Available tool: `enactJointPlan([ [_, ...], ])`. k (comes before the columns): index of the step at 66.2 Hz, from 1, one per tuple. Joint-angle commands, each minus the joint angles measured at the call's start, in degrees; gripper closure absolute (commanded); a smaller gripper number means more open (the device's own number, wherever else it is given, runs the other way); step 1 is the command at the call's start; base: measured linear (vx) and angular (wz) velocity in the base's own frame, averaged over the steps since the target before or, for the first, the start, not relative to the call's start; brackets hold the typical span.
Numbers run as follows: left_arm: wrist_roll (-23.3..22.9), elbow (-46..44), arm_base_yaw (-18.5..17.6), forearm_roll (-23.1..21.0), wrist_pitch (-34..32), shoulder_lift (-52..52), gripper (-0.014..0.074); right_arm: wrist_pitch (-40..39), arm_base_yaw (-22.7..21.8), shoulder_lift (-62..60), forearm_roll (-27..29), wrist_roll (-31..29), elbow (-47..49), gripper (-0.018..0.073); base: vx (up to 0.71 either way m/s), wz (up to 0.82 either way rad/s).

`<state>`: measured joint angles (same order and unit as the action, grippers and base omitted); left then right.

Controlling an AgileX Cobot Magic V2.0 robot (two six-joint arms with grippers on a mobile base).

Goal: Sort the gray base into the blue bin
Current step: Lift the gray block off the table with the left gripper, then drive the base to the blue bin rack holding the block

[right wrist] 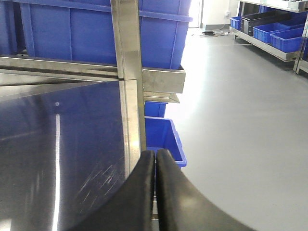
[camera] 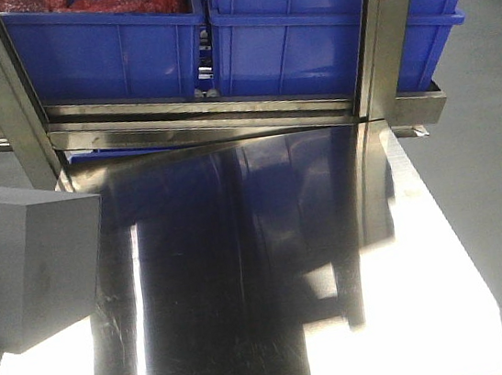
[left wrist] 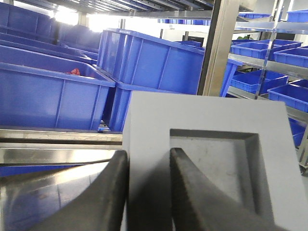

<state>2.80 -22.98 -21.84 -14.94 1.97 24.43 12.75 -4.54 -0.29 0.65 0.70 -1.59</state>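
Closest in the left wrist view, the left pincer [left wrist: 148, 158] is clamped on the gray base [left wrist: 207, 144]. One dark finger [left wrist: 103, 192] lies against the outer side and the other [left wrist: 192, 192] sits inside the square recess, with the block's wall pinched between them. The lower part of the block is cut off by the frame there.

In the front view the gray base [camera: 26, 268] shows at the left edge, half out of the picture, over the shiny steel worktop [camera: 268, 315]. Whether it rests on the metal or hangs just above it is hard to judge.

The right pincer [right wrist: 155, 155] is clenched on nothing, its fingers pressed together near the worktop's right edge, before a steel post [right wrist: 127, 72]. Below that edge a small blue crate [right wrist: 163, 139] stands on the gray floor [right wrist: 240, 120], partly hidden.

Beyond the worktop, behind a steel rail [camera: 205, 119], stands the blue bin [camera: 296, 38], its inside hidden. The neighbouring crate [camera: 104, 54] to its left holds something red.
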Motion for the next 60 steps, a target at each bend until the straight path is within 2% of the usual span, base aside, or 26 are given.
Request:
enactJointPlan([
  [1, -0.7, -1.7, -0.3, -0.6, -6.1, 0.3, 0.0594, -4.2, -0.1, 1.0, -0.2, -0.7, -0.1, 0.0564, 0.0, 0.0],
  [43, -0.7, -1.7, -0.3, -0.6, -6.1, 0.3, 0.0594, -4.2, -0.1, 1.0, -0.2, -0.7, -0.1, 0.0564, -0.01, -0.01],
  [60, -0.7, -1.7, -0.3, -0.6, -6.1, 0.3, 0.0594, -4.2, -0.1, 1.0, -0.2, -0.7, -0.1, 0.0564, -0.1, -0.27],
])
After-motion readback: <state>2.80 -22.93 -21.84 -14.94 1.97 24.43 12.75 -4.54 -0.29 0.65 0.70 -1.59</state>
